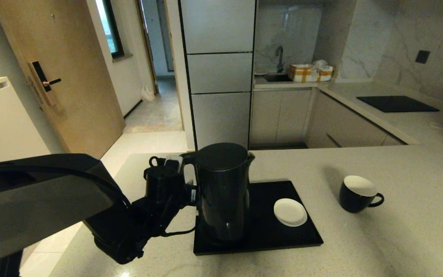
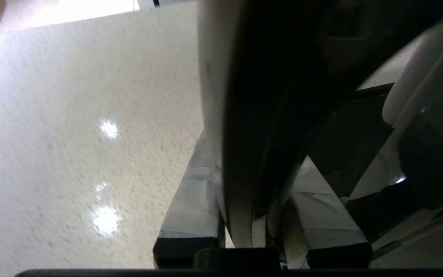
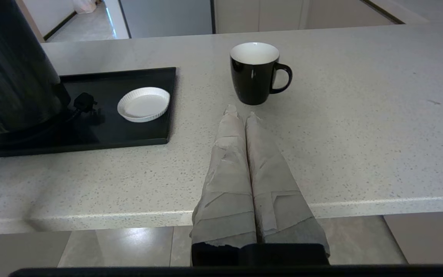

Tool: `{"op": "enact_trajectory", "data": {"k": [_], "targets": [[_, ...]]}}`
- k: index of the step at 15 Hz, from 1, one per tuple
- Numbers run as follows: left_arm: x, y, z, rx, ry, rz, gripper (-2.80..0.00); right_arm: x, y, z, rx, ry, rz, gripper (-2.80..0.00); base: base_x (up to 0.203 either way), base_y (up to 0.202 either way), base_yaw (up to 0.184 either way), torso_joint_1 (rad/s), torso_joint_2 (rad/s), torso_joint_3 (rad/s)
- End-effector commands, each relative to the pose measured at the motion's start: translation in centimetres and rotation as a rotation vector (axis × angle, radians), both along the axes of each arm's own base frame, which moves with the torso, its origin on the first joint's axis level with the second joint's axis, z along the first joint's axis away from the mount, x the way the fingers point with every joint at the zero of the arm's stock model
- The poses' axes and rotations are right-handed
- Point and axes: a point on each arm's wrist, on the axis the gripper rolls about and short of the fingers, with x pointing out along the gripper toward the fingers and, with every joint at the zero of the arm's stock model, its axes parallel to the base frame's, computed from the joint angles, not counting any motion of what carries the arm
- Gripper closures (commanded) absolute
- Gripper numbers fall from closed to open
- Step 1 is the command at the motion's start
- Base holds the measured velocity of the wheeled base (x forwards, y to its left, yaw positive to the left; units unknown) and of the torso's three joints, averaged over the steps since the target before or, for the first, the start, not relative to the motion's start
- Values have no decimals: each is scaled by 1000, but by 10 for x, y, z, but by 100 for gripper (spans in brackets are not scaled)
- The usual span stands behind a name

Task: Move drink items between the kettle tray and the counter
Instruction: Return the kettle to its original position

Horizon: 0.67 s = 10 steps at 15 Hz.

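The tall glossy black kettle (image 1: pixel 223 192) stands on the left part of the black kettle tray (image 1: pixel 302 234). My left gripper (image 1: pixel 187 186) reaches it from the left and is shut on its loop handle (image 2: pixel 244 154); the taped fingers (image 2: pixel 190 200) sit on either side of it. The black mug (image 1: pixel 358 194), white inside, stands upright on the counter (image 1: pixel 398 238) right of the tray, handle to the right. My right gripper (image 3: pixel 241 111) is shut and empty, near the counter's front edge, well short of the mug (image 3: pixel 255 73). It is out of the head view.
A white saucer (image 1: pixel 290 211) lies on the tray's right part, and the kettle's plug (image 3: pixel 85 103) lies between saucer and kettle. A black hob panel (image 1: pixel 396 103) is set in the far right worktop. The counter's front edge (image 3: pixel 90 217) runs under my right fingers.
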Motion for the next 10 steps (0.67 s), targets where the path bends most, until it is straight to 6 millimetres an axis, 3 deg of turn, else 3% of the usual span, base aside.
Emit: {"op": "enact_trajectory", "data": {"k": [1,10], "targets": [[3,-1,14,13,-55,-5,0,0,0,0,0,1,0,0,0,0,0,0,0,0],[-8,-2,34,12,-108,34,0,0,0,0,0,1,0,0,0,0,0,0,0,0]]}}
